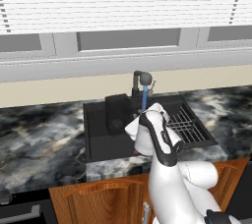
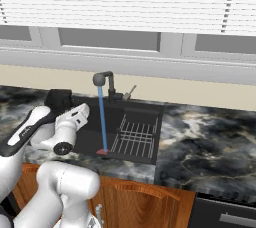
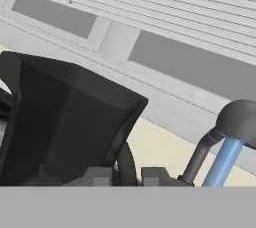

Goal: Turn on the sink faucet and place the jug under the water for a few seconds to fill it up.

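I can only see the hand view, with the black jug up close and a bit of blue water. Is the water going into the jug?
Observer: No. In the right base view the water falls straight to the sink floor, and the jug is off to its left.
Operator: Is anything else in the sink?
Observer: A wire rack lies along the right side in that view, beside the stream.
Operator: Where's the tap's handle?
Observer: A thin lever sticks up just right of the faucet post.
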